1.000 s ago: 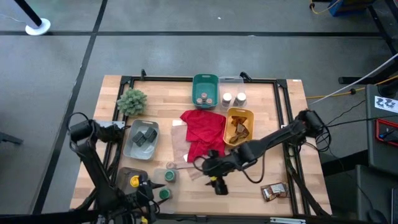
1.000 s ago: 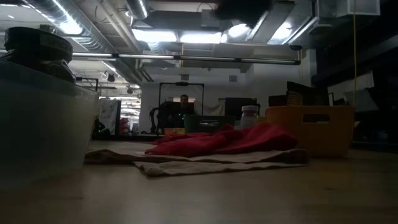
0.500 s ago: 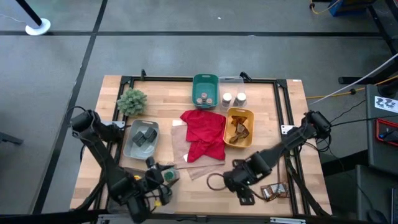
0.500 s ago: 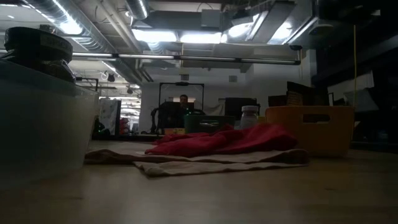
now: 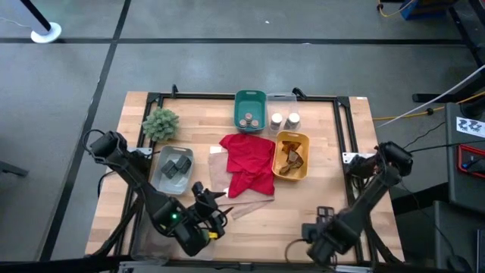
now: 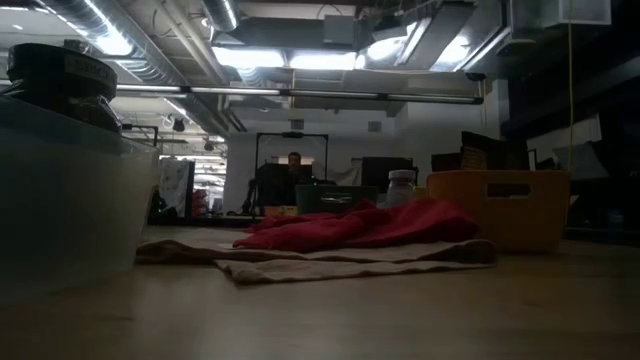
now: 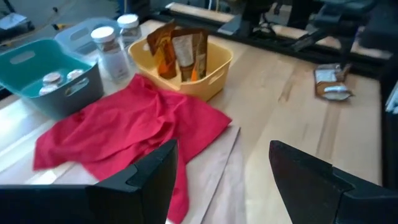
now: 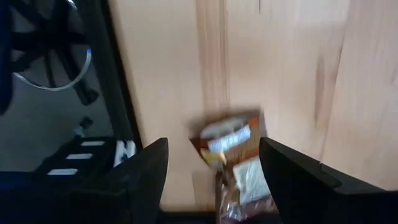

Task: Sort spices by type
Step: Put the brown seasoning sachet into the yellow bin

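Dark fingers spread wide on both my grippers, nothing held in either.

My left gripper hangs over the near left part of the table, jaws apart and empty, facing the red cloth on its tan sheet. Past the cloth stands the yellow bin with brown foil packets, then two white-lidded jars in a clear bin and the teal bin with tan-lidded jars. Dark grey tins sit in the grey tray beside the green plant. My right gripper hovers open at the near right edge, just above loose foil packets lying on the wood.
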Robot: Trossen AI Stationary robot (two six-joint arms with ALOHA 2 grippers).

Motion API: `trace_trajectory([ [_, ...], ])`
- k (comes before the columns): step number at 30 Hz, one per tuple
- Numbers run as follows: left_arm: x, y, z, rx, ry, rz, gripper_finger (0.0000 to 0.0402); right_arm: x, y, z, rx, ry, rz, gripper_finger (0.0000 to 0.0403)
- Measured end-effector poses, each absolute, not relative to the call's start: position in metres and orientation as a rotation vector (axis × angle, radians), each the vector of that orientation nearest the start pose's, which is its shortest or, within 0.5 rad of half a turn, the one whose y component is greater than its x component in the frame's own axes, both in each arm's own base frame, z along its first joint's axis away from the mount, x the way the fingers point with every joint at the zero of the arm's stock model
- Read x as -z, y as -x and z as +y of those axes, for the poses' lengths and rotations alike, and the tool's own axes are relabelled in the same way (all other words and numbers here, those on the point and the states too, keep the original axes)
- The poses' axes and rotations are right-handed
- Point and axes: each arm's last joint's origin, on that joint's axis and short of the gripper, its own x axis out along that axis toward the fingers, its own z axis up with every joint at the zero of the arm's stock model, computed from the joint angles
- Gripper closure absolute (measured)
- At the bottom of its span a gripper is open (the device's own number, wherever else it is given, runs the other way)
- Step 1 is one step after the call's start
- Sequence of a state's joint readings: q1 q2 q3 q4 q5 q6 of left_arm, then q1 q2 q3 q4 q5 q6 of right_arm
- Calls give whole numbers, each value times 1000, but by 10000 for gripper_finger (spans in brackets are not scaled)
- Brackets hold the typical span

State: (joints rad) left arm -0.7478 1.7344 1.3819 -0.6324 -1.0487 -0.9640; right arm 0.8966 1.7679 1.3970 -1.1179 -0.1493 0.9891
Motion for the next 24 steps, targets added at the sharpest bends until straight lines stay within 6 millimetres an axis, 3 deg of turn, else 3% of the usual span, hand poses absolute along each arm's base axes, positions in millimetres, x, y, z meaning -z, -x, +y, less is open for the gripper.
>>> trace_trajectory([
  [7, -273, -289, -228, -480, 161, 363, 164, -211, -157, 275, 63, -177, 1741, 151],
  [15, -275, -290, -230, -478, 203, 343, 164, -191, -119, 279, 146, -126, 1815, 151],
  [24, -275, -291, -229, -482, 220, 339, 164, -163, -108, 274, 108, -110, 1804, 151],
])
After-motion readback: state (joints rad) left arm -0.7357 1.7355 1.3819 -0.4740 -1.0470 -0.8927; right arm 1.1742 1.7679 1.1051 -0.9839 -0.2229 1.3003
